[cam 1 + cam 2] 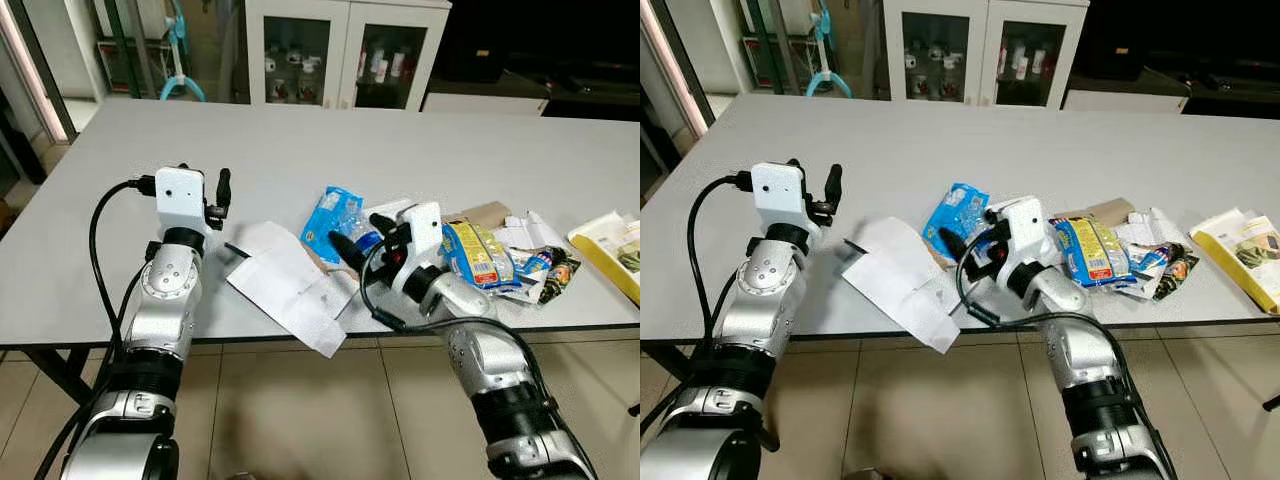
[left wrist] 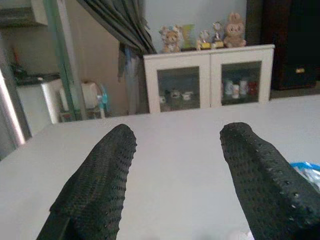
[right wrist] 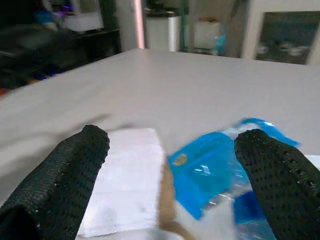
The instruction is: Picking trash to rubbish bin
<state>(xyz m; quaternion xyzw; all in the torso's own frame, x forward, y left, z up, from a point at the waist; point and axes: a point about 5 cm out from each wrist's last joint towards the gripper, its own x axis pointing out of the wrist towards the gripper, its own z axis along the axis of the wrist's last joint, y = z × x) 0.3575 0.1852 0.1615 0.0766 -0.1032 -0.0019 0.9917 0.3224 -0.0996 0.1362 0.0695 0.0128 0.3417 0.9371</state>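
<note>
We are looking down on a long grey table [image 1: 420,170] that is spanning the scene, with a white glass-door cabinet [image 1: 345,50] standing beyond its far edge. Our left arm [image 1: 165,300] is reaching up over the near left part of the table, and our right arm [image 1: 480,350] is reaching in from the near right. A white paper sheet [image 1: 290,285] is lying between the two arms, overhanging the near edge. To the right of it the trash is sitting in a loose heap near the front edge: a blue plastic wrapper [image 1: 332,222] is lying just right of the sheet, a yellow snack packet [image 1: 474,255] is resting beside the right wrist, and crumpled papers and dark wrappers [image 1: 535,255] are trailing off to the right. A yellow-and-white bag [image 1: 612,245] is lying at the far right edge. The left gripper [image 1: 222,192] is hovering above bare table with its fingers [image 2: 100,185] spread apart, holding nothing. The right gripper [image 1: 362,235] is hovering just over the blue plastic wrapper, its fingers [image 3: 70,180] also spread wide and gripping nothing.
</note>
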